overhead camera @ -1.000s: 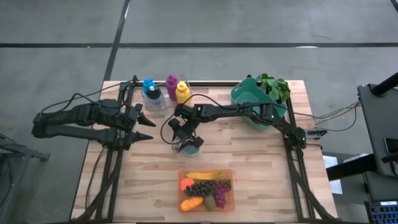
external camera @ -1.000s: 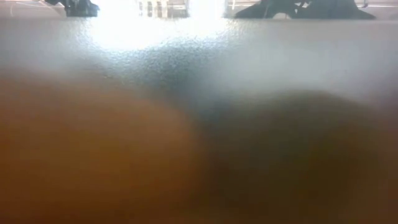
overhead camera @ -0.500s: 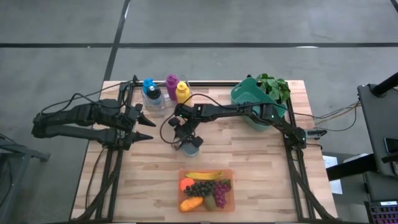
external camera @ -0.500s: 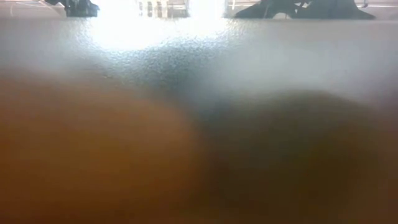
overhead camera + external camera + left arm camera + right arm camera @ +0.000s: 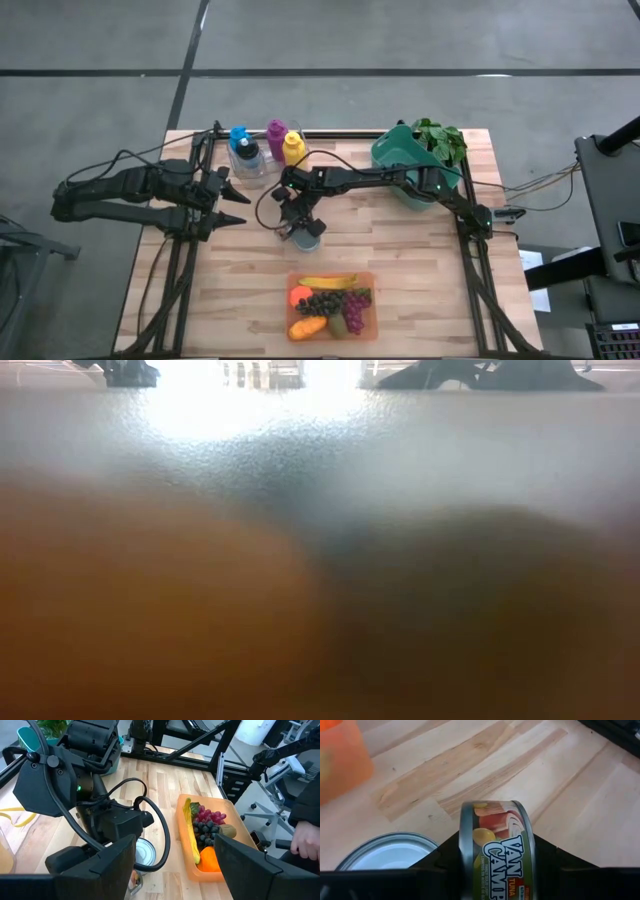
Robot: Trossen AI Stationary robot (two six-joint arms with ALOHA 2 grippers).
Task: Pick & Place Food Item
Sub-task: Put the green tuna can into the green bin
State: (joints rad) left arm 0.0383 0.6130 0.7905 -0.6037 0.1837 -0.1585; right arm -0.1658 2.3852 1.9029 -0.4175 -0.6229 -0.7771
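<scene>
1. The wooden table (image 5: 400,260) is pale butcher-block planks on a black frame, standing on a grey concrete floor (image 5: 330,40) crossed by dark seams.
2. The right gripper (image 5: 297,222) reaches to the middle of the table, on the far side of the orange tray (image 5: 370,318) from the camera-side edge, and is closed on a tuna can (image 5: 497,852) held on edge between its fingers.
3. Just beside that can, a second can (image 5: 390,855) lies flat on the wood with its plain silver lid up.
4. The orange tray sits near the front edge, holding a banana (image 5: 328,282), dark grapes (image 5: 322,303), red grapes (image 5: 357,300), an orange fruit (image 5: 300,295) and a kiwi (image 5: 226,831).
5. Behind the tray, at the far edge, stand a blue bottle (image 5: 239,140), a magenta bottle (image 5: 276,132) and a yellow bottle (image 5: 293,146); a teal pot (image 5: 405,160) with a green plant (image 5: 440,140) sits to the tray's far right.
6. The left gripper (image 5: 233,203) waits well left of the tray, its jaws spread and holding nothing.
7. Beyond the tray, the left wrist view shows black equipment stands and a person's hand (image 5: 305,839).
8. The low view is blurred orange and dark shapes.
</scene>
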